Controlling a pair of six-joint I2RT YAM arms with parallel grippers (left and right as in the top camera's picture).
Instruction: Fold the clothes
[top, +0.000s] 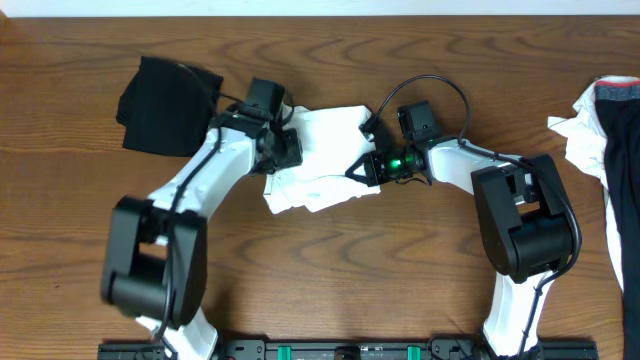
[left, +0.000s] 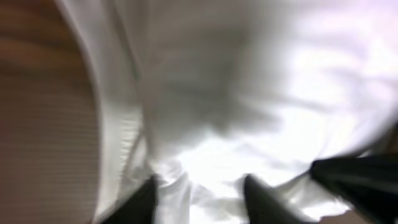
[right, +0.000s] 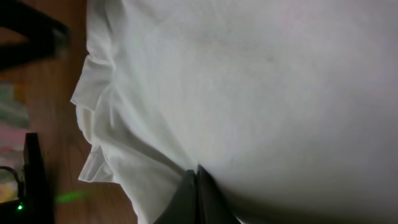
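Three piles of clothes lie on the wooden surface in the overhead view. A crumpled white T-shirt sits in the middle, directly between the two sets of jaws, and both sets reach onto it. A black garment lies just beyond the left jaws, on the side away from the right jaws. A heap of white-and-dark garments lies well apart from the right jaws, at the far edge. The left arm and the right arm both bend inward toward the shirt.

In the left wrist view, which is badly blurred, the left jaws stand spread. White cloth fills the gap between them and spreads ahead of them. Bare wood shows off to one side, and a dark shape pokes in beside the jaws.

In the right wrist view, the right jaws are pressed together and pinch the white T-shirt. Its creases run into their tips. The cloth stretches smooth ahead of them, and its rumpled edge lies to one side against the wood.
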